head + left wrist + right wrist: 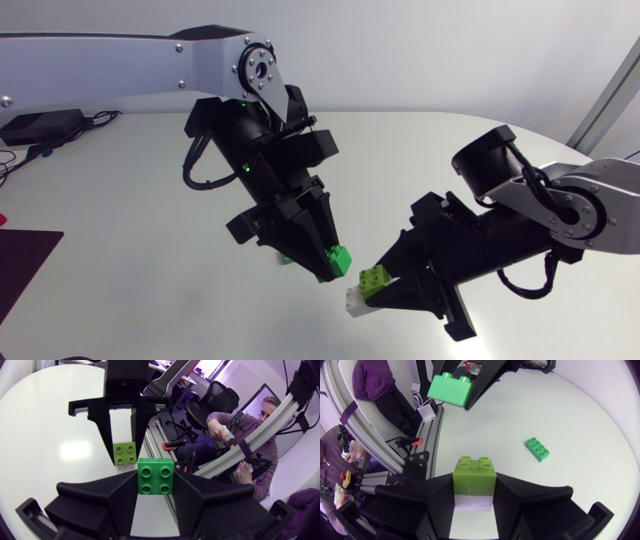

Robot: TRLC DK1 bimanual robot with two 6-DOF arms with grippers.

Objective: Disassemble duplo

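Pinching a dark green brick (340, 261), two-by-two, in the left gripper (330, 268); pressed from two opposite sides by both fingers, so closed on it. Held up in the air over the table (120, 250), not touching it.

Clamping a stacked pair in the right gripper (388, 296): a lime brick (375, 281), two-by-two, seated on a white brick (357, 300), joined. Squeezed from both sides by both fingers. Also held clear of the table, near the dark green brick but apart from it, with a visible gap.

From the left wrist view: dark green brick with studs toward the camera between own fingers, lime brick just ahead between the other pincer's tips.

From the right wrist view: lime brick at the front of the grip, white brick directly beneath it, dark green brick ahead in the other pincer.

Lying flat on the table, beyond both pincers: a green two-by-four brick (537, 449), loose, well apart from the held pieces.

Entering from the head view's left: left arm (120, 60), angled down toward the middle. From its right: right arm (570, 200), low over the table.

At the far left of the table: black cables (60, 125) and a dark mat (25, 265).
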